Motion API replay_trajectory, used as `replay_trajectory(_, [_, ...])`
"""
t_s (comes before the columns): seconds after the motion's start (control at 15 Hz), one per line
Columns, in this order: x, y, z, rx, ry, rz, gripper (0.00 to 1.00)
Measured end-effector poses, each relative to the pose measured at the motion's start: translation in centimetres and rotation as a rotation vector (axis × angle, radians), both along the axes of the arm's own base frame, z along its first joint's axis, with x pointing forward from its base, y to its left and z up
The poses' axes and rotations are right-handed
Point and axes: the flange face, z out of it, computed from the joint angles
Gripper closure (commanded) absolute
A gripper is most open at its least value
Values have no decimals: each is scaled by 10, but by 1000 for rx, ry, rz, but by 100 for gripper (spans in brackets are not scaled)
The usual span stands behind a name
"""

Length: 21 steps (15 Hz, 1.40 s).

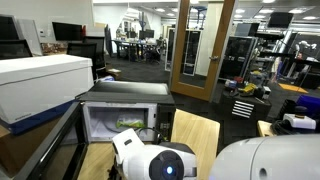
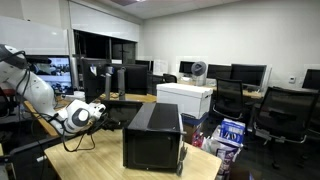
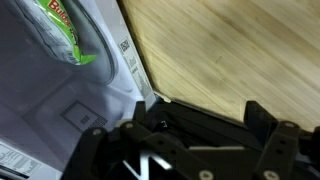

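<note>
jaws: wide open, empty, hovering at the mouth of the microwave point(image 1: 100, 120) | green bag point(image 3: 60, 30): inside microwave, just ahead | risk: imo jaws could clip the frame going in and shove it across the table point(image 3: 230, 50)

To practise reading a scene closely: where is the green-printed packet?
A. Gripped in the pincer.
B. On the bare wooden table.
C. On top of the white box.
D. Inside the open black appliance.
D: in the wrist view the green-printed packet sits within the pale interior of the open black appliance.
</note>
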Motion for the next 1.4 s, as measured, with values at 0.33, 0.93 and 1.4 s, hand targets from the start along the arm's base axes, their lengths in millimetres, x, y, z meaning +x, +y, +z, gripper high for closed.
replay_trajectory(0.33, [14, 3, -11, -52, 149, -27, 0])
replay_trajectory(0.93, [70, 3, -3, -76, 501, -25, 0])
replay_trajectory(1.4, [71, 12, -4, -120, 478, -61, 0])
